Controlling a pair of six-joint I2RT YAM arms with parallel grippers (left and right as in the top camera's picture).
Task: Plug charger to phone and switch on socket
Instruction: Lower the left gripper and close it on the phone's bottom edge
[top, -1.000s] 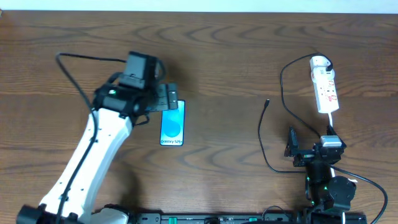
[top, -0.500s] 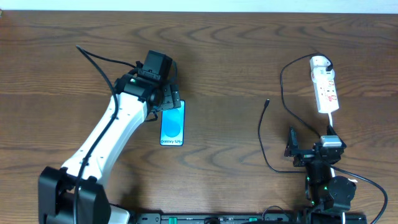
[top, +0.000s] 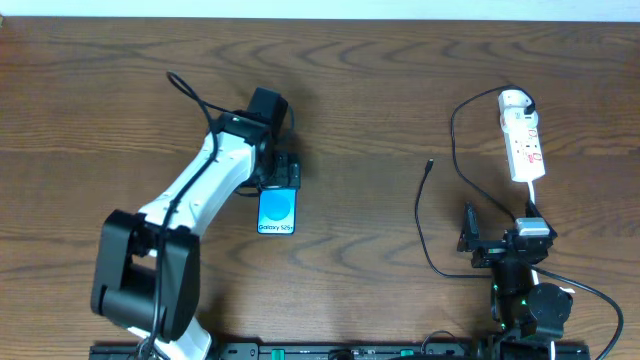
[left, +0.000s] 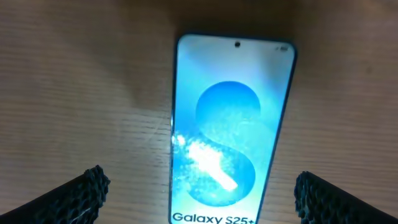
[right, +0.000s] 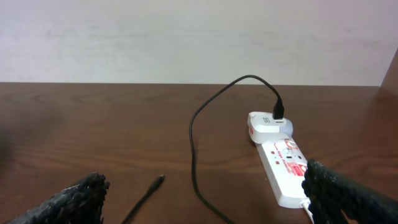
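Note:
The phone (top: 277, 212) lies flat at centre left, its blue-teal screen with "Galaxy S25+" facing up. My left gripper (top: 281, 173) is open over its far end. In the left wrist view the phone (left: 227, 124) lies between the two spread fingers (left: 199, 199), untouched. The charger's black cable (top: 419, 215) ends in a small plug tip (top: 431, 162) lying loose on the table. The white socket strip (top: 522, 140) is at the far right, with the charger's adapter (top: 524, 101) plugged in. My right gripper (top: 468, 232) is open and empty, near the front edge. It faces the tip (right: 160, 180) and the strip (right: 283, 163).
The strip's thick white cord (top: 533, 195) runs from the strip towards the right arm's base. The black cable loops (right: 194, 134) between the plug tip and the strip. The brown wooden table (top: 360, 90) ends at a white wall at the back.
My left arm has come down, bringing its open gripper over the phone's far end. The right arm, cable and strip have not moved.

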